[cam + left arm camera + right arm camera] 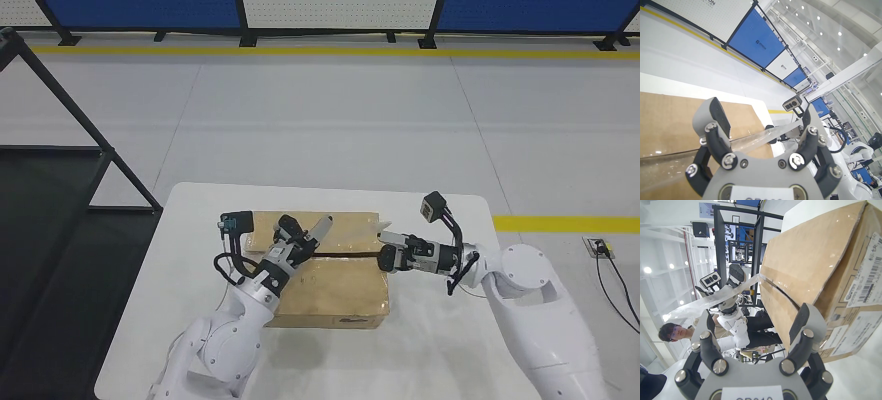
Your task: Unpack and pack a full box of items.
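Left wrist: wide claw (762,103) against tape (776,132)

Contents of cardboard box (340,290) are hidden under the flaps. In the top view the left arm covers the box's near-left corner. Clear tape strip (761,136) ends behind a finger (807,117) of the left gripper (762,105), can't tell if it's stuck there. Shipping label (863,289) is clipped by the frame edge, as is the box in both wrist views.

Cardboard box (325,285) plain brown. Tape strip (776,132) clear, glossy. Shipping label (864,288) white with black print and barcode stripes. Table (440,330) white. Left gripper (762,111) grey, black pads.
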